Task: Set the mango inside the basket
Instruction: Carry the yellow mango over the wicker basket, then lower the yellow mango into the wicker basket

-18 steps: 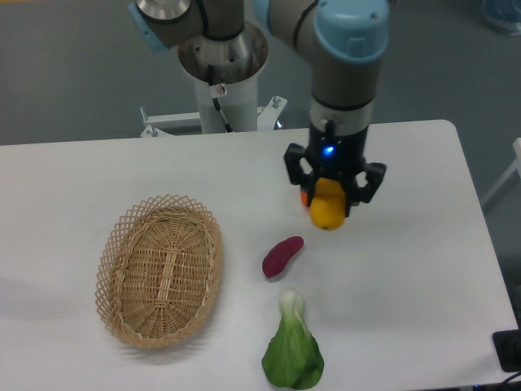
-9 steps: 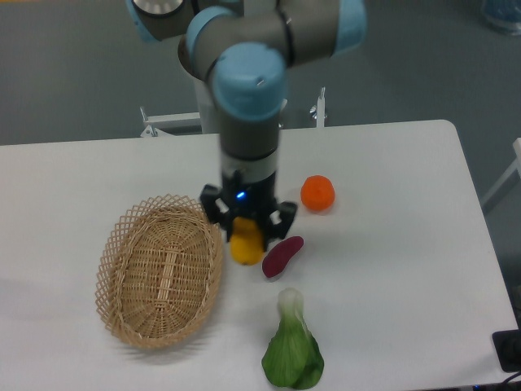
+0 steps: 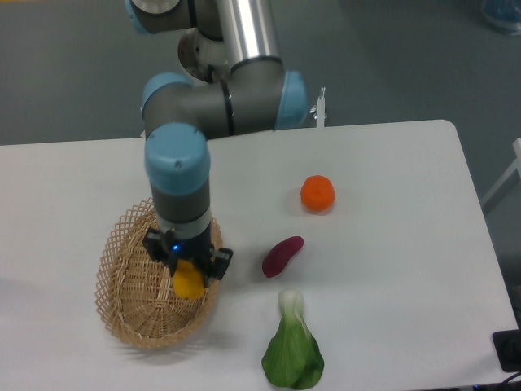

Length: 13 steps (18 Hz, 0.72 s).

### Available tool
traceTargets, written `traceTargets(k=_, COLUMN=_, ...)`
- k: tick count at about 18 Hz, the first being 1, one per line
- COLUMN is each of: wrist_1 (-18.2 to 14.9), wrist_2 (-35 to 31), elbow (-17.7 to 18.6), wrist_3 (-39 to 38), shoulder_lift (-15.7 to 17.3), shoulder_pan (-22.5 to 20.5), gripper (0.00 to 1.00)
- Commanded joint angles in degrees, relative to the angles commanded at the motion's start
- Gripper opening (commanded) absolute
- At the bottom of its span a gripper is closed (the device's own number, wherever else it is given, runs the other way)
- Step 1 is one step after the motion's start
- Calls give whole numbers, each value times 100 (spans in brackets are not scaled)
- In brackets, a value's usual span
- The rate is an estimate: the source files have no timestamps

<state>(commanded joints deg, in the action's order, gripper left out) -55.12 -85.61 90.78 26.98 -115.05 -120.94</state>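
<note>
The hand (image 3: 188,274) is clenched around the mango (image 3: 189,282), holding it right over the basket (image 3: 130,318) on the bench (image 3: 391,269)

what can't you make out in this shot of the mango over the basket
- Mango: its upper part is covered by the gripper, so where the fingers touch it is hidden.
- Basket: much of its middle and right rim is behind the arm and gripper; whether the mango touches the weave or hangs above it cannot be told from this single camera view.
- Black object at the lower right: cut off by the frame edge, unidentifiable.
</note>
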Motion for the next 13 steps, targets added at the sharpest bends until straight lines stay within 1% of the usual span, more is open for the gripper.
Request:
traceTargets(k=2, wrist_1=238, wrist_2=0, elbow=211, wrist_3=9, shoulder_lift=-9, shoulder_pan=44, gripper=49)
traceTargets(k=3, wrist_1=291, wrist_2=0, elbow=273, wrist_3=9, shoulder_lift=-9, shoulder_pan=62, gripper=49)
traceTargets(k=6, wrist_1=301, wrist_2=-9, elbow=335, wrist_3=0, shoulder_lift=-123, shoulder_pan=202, gripper=50)
traceTargets(k=8, wrist_1=301, wrist_2=-79, elbow=326, wrist_3=9, shoulder_lift=-193, shoulder_pan=290, gripper=53)
traceTargets(k=11, wrist_1=309, wrist_2=-184, elbow=335, wrist_3=9, shoulder_lift=-325, shoulder_pan=343, gripper=53)
traceTargets(k=13, wrist_1=309, wrist_2=-333, elbow=335, wrist_3=18, shoulder_lift=-351, shoulder_pan=457, gripper=53)
